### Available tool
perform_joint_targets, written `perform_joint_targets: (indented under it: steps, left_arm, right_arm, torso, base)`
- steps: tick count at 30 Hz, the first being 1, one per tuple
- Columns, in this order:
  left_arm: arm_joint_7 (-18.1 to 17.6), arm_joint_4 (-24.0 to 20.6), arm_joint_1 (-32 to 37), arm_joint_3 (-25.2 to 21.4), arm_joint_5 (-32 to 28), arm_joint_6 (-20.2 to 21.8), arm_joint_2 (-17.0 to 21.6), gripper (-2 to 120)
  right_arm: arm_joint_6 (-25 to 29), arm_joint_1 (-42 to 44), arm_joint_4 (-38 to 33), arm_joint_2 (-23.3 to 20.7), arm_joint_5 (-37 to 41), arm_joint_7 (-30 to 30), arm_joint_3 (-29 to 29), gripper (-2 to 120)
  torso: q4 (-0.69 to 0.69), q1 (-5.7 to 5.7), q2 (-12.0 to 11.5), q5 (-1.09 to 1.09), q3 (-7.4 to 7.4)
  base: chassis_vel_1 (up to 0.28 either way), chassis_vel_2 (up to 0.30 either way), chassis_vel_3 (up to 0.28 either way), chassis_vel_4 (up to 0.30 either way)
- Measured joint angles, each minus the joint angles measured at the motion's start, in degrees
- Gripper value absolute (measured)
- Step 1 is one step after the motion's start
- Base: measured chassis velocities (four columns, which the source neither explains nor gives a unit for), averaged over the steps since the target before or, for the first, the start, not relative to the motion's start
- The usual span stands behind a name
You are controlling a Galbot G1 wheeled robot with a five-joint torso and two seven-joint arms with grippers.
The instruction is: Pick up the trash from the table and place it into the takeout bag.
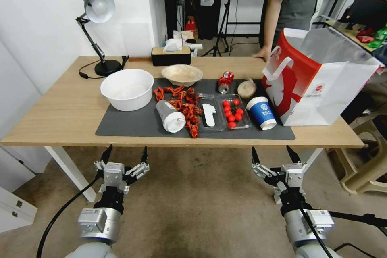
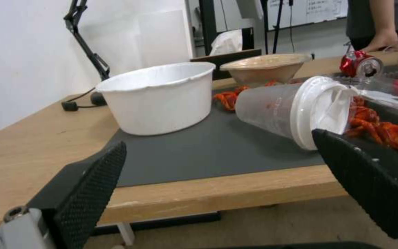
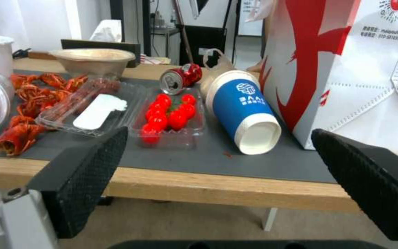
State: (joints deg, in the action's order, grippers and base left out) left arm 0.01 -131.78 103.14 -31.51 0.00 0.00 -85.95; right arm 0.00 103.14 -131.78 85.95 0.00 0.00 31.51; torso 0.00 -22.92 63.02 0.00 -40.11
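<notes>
- Table (image 1: pixel 60 117): long light-wood top carrying a dark mat (image 1: pixel 133 123); its near edge runs between the load and both arms, with bare wood at the robot's left end and open floor in front.
- Takeout bag (image 1: pixel 322 88): upright at the right end of the mat, mouth open upward, so drops must come from above; a person's hand (image 1: pixel 263 53) rests on the far edge just behind it.
- Big white bowl (image 1: pixel 127 88) (not trash): upright at the left of the mat, walling off that side.
- Trash, all untouched: shallow beige bowl (image 1: pixel 182 74) at the rear; clear white-lidded cup (image 1: pixel 169 116) on its side among red scraps, lid toward the near edge; blue paper cup (image 1: pixel 261 113) tipped beside the bag, nearest the right arm; red soda can (image 1: pixel 225 82) and paper lump (image 1: pixel 246 88) behind it, hemmed by the tomato tray (image 1: pixel 234 113).
- Left gripper (image 1: pixel 125 159): in front of the near edge, above table height, fingers spread, empty.
- Right gripper (image 1: pixel 275 158): likewise above table height and apart, holding nothing; judged a ready stance.
</notes>
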Motion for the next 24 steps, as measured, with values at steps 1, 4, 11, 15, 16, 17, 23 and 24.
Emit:
perform_joint_targets:
  steps: [1, 4, 11, 15, 16, 17, 23, 24]
  left_arm:
    - [0.0, 0.0, 0.0, 0.0, 0.0, 0.0, 0.0, 100]
    - [0.0, 0.3, -0.5, 0.0, -0.6, -0.5, 0.3, 100]
    - [0.9, 6.2, -9.4, -1.6, -11.3, -8.4, 6.4, 100]
    - [1.5, 9.8, -14.7, -2.5, -17.8, -13.3, 10.1, 100]
    - [1.7, 10.9, -16.5, -2.8, -20.0, -14.9, 11.3, 100]
    - [1.7, 10.9, -16.5, -2.8, -20.0, -14.9, 11.3, 100]
    - [2.2, 13.7, -20.6, -3.6, -25.1, -18.7, 14.1, 100]
    - [2.2, 13.7, -20.6, -3.6, -25.1, -18.7, 14.1, 100]
  right_arm:
    - [0.0, 0.0, 0.0, 0.0, 0.0, 0.0, 0.0, 100]
    - [0.0, -0.3, 0.1, -0.5, 0.8, 0.2, 0.0, 100]
    - [0.0, -5.8, 1.4, -9.0, 12.8, 5.5, -0.3, 100]
    - [-0.5, -5.6, 2.5, -9.6, 14.7, 5.6, -0.7, 100]
    - [-0.8, -5.5, 2.7, -9.3, 14.3, 5.6, -0.7, 100]
    - [-0.8, -5.5, 2.7, -9.3, 14.3, 5.6, -0.7, 100]
    - [-2.9, -5.2, 4.5, -8.1, 11.7, 6.1, -0.2, 100]
    - [-2.9, -5.2, 4.8, -7.7, 11.1, 6.3, -0.2, 100]
  torso:
    - [0.00, 0.00, 0.0, 0.00, 0.00]
    - [0.00, 0.00, 0.0, 0.01, 0.00]
    - [0.00, -0.02, 0.0, -0.01, -0.01]
    - [-0.02, -0.02, 0.0, 0.02, -0.01]
    - [-0.02, -0.01, 0.0, -0.03, -0.01]
    - [-0.02, -0.01, 0.0, -0.03, -0.01]
    - [0.01, -0.02, 0.0, 0.00, -0.01]
    - [0.01, -0.01, 0.0, 0.01, 0.00]
  base:
    - [0.000, 0.000, 0.000, 0.000]
    - [0.000, 0.000, 0.000, 0.000]
    - [0.000, 0.000, 0.000, 0.000]
    - [0.000, 0.000, 0.000, 0.000]
    - [0.000, 0.000, 0.000, 0.000]
    - [0.000, 0.000, 0.000, 0.000]
    - [0.000, 0.000, 0.000, 0.000]
    - [0.000, 0.000, 0.000, 0.000]
